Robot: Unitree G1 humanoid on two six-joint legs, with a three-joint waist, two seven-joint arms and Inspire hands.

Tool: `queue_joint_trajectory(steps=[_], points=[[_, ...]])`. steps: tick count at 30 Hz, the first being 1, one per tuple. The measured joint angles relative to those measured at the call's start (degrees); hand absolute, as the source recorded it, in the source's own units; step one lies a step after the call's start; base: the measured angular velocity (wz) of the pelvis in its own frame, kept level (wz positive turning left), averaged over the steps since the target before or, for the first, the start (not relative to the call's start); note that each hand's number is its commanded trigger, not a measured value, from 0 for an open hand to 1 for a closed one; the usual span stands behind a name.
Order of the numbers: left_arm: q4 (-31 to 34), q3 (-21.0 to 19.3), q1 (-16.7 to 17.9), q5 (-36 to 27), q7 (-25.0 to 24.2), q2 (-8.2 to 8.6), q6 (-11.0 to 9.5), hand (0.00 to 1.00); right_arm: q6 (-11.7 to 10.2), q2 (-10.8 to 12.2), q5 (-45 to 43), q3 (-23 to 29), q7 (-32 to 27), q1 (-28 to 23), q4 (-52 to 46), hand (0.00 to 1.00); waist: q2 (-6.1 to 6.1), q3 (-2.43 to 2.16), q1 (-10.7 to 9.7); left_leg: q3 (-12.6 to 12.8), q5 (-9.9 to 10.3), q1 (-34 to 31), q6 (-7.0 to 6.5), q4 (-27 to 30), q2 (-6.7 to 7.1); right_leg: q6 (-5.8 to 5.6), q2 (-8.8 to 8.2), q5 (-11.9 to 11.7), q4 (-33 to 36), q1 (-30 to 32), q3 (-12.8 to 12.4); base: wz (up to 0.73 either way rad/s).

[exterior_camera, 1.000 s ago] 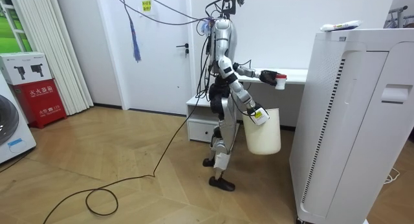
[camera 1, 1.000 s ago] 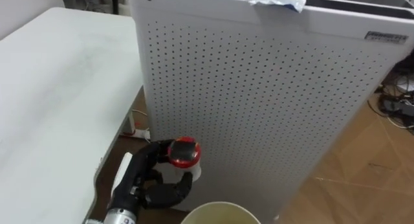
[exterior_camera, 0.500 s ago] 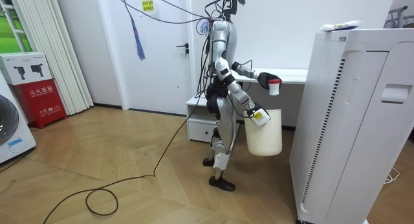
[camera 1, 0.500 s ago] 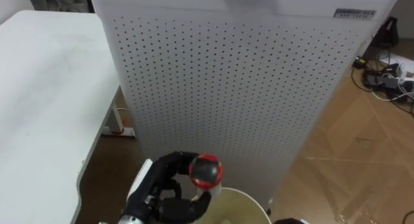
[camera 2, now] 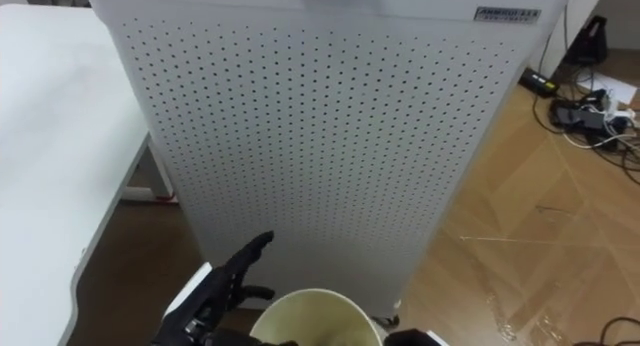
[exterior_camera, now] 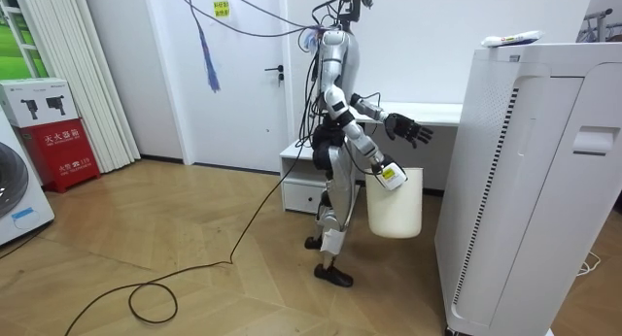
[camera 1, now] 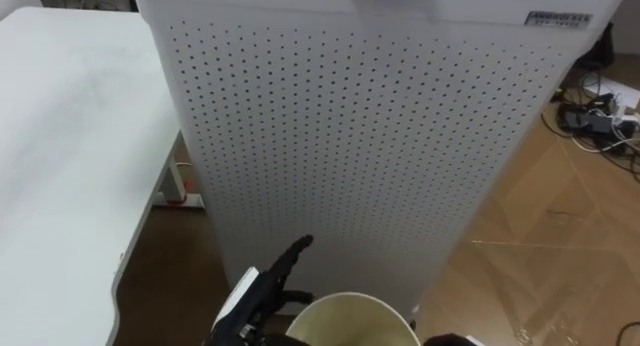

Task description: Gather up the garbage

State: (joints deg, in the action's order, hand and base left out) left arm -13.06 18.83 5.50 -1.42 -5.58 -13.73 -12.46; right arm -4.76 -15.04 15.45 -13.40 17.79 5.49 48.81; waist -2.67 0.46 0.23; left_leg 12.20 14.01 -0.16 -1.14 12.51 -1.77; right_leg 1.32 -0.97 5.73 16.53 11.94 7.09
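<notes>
Above the bucket, change: your robot's left hand (camera 1: 266,292) is now spread and released. Half a second ago you saw it clenched round a red-lidded white container. That container has left the hand, and where it lies now cannot be told.
Stance: as before, the robot stands between table and cabinet, facing the cabinet.
Floor (camera 1: 560,216): glossy wood planks laid at angles.
Cabinet (camera 1: 380,136): tall white box whose flat front panel is pierced by an even grid of small holes. It stands directly ahead and closes the way forward.
Table (camera 1: 70,136): smooth, matt white top on the robot's left, with a narrow gap between it and the cabinet.
Bucket (camera 1: 345,298): cream, round, with a smooth rim. It hangs low before the robot, near the cabinet's foot.
Right hand (exterior_camera: 387,173): at the bucket's rim; it clasps it.
Cables (camera 1: 590,116): dark tangle on the floor past the cabinet's right edge.
Scrap (exterior_camera: 509,39): crumpled white-and-blue garbage lying on the cabinet's top.
</notes>
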Motion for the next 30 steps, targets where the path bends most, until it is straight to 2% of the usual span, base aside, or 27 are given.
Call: queue_joint_trajectory(steps=[4,9,15,18,20,25,30], points=[[1.12,0.3,0.32,0.2,-0.18,-0.39,0.21,0.0,0.04,0.15,0.12,-0.08,0.0,-0.01,-0.03,1.0,-0.03,-0.02,-0.11,0.02,0.0,0.36,0.0,-0.19,0.07,0.0,0.05,-0.05,-0.19,-0.32,0.11,0.0],[3.4,0.23,0.75,2.43,0.35,-0.28,1.58,0.0,0.4,0.27,0.09,-0.1,-0.06,0.01,-0.06,1.0,0.04,0.02,0.11,0.27,0.0,1.28,0.0,-0.47,-0.07,-0.12,0.48,-0.8,-1.89,-1.52,-0.14,-0.02],[9.27,-2.13,0.69,10.33,5.4,-0.53,1.58,0.0,0.46,0.68,0.08,-0.5,-1.05,-1.21,-0.06,1.0,0.31,0.07,0.12,0.21,0.0,2.98,0.0,-1.28,-0.56,-0.13,1.03,-1.2,-2.93,-3.49,-0.36,-0.02],[13.3,-2.68,0.69,13.7,8.41,-1.25,1.54,0.0,0.46,0.75,0.36,-0.5,-2.49,-1.73,-0.1,1.0,0.53,0.18,0.04,0.18,0.0,3.73,0.01,-1.67,-0.62,-0.08,1.22,-1.24,-3.36,-4.24,-0.05,0.0],[16.67,-4.03,0.66,16.29,11.18,-1.41,0.7,0.0,0.38,0.72,0.17,-0.45,-2.92,-2.06,-0.09,1.0,0.92,0.26,-0.12,0.19,-0.01,4.11,0.01,-1.75,-0.9,-0.05,1.42,-1.47,-4.4,-5.1,0.04,0.0],[19.32,-6.99,0.64,22.14,17.51,-0.74,-1.68,0.0,-0.96,0.82,-0.08,-0.37,-2.36,-3.66,-0.1,1.0,1.18,0.27,-0.08,0.38,0.03,5.36,0.07,-1.79,-1.44,0.05,1.98,-1.56,-4.85,-6.16,-0.68,-0.08],[21.29,-7.9,0.35,26.43,23.45,-0.63,-2.62,0.0,-1.48,1.31,0.02,-0.38,-2.18,-5.13,-0.05,1.0,1.17,0.27,-0.17,0.42,0.02,6.07,0.08,-1.54,-1.78,0.39,2.39,-1.44,-4.84,-6.8,-0.43,-0.08]])
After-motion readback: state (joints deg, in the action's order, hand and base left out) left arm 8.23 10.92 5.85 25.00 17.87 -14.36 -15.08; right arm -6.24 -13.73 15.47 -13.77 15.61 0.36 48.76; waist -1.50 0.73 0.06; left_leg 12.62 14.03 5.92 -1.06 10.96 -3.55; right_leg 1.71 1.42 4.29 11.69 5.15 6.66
